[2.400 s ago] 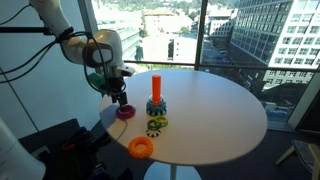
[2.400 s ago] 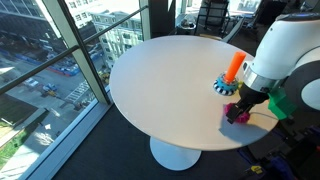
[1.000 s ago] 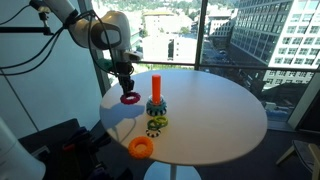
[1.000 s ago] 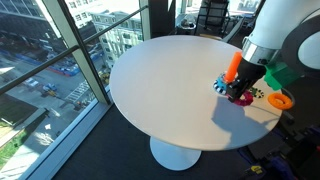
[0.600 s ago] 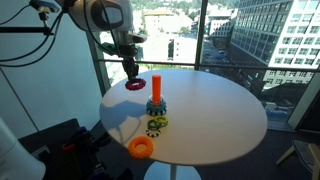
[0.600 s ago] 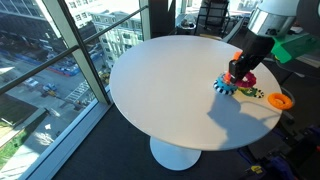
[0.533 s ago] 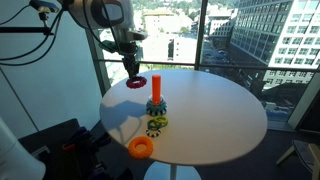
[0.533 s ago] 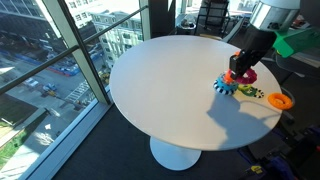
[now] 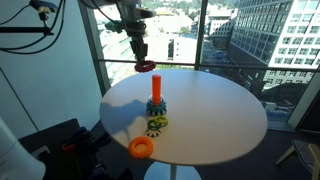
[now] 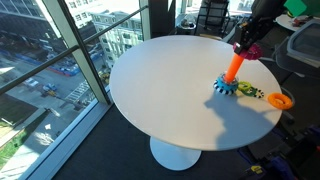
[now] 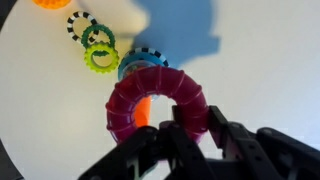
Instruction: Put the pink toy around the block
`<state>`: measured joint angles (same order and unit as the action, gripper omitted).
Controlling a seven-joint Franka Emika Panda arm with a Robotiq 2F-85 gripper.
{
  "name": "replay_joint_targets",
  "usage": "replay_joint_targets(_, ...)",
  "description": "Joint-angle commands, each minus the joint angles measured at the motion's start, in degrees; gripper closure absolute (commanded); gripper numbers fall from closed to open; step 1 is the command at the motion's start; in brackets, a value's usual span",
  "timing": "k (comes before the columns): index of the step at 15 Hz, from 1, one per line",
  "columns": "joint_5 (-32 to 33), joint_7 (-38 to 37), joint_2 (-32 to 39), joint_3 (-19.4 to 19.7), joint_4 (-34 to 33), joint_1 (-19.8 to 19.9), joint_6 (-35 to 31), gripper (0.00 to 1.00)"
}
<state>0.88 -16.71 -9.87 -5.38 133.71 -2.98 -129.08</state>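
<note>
Beside the floor-to-ceiling windows (image 10: 45, 60), a round white table (image 9: 225, 115) is standing on a single pedestal (image 10: 176, 153), and city buildings are showing through the glass. Toward one side of the top, the block (image 9: 155, 88) is standing upright on its blue base. A yellow-green ring (image 9: 156, 123) is lying just beside that base. An orange ring (image 9: 141, 148) is lying further out, close to the table's rim. Away from this cluster, the white surface is stretching wide towards the far edge.

Over the peg, the gripper (image 9: 143, 60) is hanging from above, its fingers pinching the pink toy (image 9: 146, 67) by one wall. The ring is sitting level in the air, just above the block's tip and slightly off to one side, clear of it. Seen from the wrist, the orange peg is showing through the ring's hole, near its edge. An office chair (image 10: 210, 15) is standing beyond the table.
</note>
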Motion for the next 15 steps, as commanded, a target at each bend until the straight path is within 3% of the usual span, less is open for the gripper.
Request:
replay_joint_targets(1,0.4,-0.5,0.7,0.8,-4.0,1.2,3.0,0.9)
replay_joint_targets(15,-3.3,1.9,6.4,4.0,-6.4,2.6,0.7,0.91)
